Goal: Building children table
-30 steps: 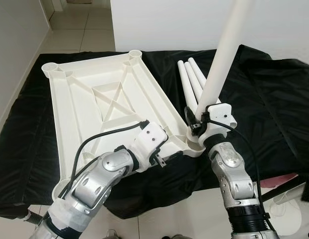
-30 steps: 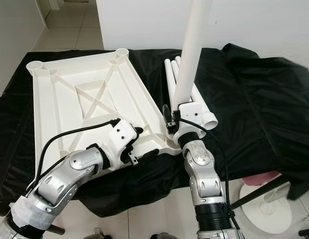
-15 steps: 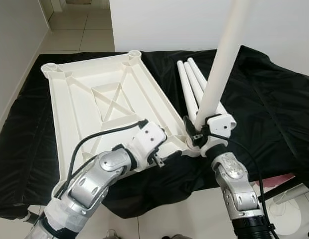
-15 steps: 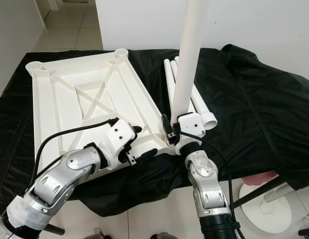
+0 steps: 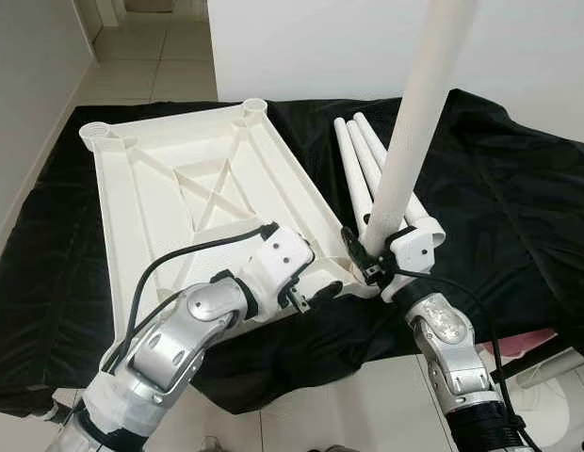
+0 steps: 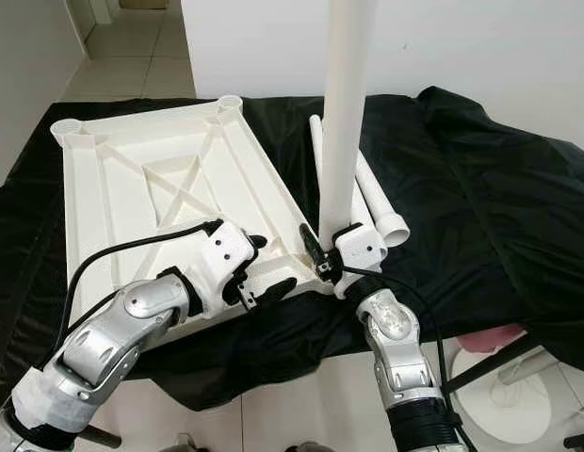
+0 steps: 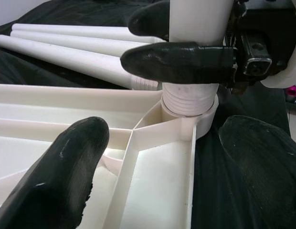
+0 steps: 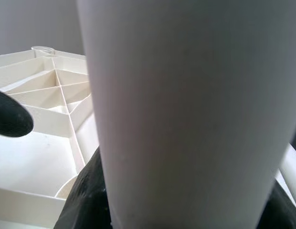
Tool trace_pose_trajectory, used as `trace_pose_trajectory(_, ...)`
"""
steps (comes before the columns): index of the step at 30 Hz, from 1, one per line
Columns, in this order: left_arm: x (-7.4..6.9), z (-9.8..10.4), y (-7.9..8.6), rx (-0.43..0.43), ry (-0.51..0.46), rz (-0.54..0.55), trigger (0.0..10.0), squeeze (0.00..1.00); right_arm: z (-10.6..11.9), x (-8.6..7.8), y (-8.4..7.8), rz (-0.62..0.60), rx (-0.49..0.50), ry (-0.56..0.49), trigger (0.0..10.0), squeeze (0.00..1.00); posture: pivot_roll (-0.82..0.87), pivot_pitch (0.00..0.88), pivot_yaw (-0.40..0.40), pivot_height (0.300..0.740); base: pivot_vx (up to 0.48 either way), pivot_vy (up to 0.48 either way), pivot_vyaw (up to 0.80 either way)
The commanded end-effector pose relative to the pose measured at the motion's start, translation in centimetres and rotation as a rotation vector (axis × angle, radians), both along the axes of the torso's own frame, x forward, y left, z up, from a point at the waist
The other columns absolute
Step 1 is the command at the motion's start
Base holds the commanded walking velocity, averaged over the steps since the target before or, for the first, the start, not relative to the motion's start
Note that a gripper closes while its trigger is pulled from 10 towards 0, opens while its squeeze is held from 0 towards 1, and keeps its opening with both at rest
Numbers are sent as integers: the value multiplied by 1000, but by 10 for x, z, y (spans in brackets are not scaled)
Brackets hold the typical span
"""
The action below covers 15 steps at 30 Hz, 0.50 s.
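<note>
Left hand (image 5: 316,294) open, fingers straddling near edge of upturned tabletop (image 5: 179,179) by its near-right corner. Right hand (image 5: 367,254) clamped on leg (image 5: 412,132), upright, threaded end seated in that corner's socket (image 7: 198,121). Tabletop lies on black cloth (image 5: 499,188). Three spare legs (image 5: 358,160) beside it, farther back.

A home interior: pale tiled floor (image 5: 151,56), plain white walls (image 5: 311,47), black cloth (image 5: 499,188) spread as workspace.
</note>
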State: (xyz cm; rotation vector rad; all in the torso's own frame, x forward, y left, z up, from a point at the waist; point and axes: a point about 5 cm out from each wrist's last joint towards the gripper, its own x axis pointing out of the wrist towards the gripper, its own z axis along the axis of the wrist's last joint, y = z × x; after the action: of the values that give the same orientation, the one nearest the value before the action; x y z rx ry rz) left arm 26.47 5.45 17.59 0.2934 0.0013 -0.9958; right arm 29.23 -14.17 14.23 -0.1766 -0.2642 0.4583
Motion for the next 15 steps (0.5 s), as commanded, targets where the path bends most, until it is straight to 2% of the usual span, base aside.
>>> trace_pose_trajectory(1,-3,5,-2,1,6,-66,10000,0,-33,-3,-1,1,31,184,10000,0,-29,109,-16,740,0,0,0)
trace_pose_trajectory(3,-2,5,-2,1,4,-63,10000,0,-34,-2,-1,-2,51,199,10000,0,-29,109,-16,740,0,0,0)
trace_pose_trajectory(6,-1,7,-2,-4,-1,-55,10000,0,-43,3,-3,-39,111,315,10000,0,-25,112,-19,740,0,0,0)
trace_pose_trajectory(15,1,8,0,-6,-4,-41,10000,0,-41,10,-7,-55,134,336,10000,0,-27,116,-21,740,0,0,0)
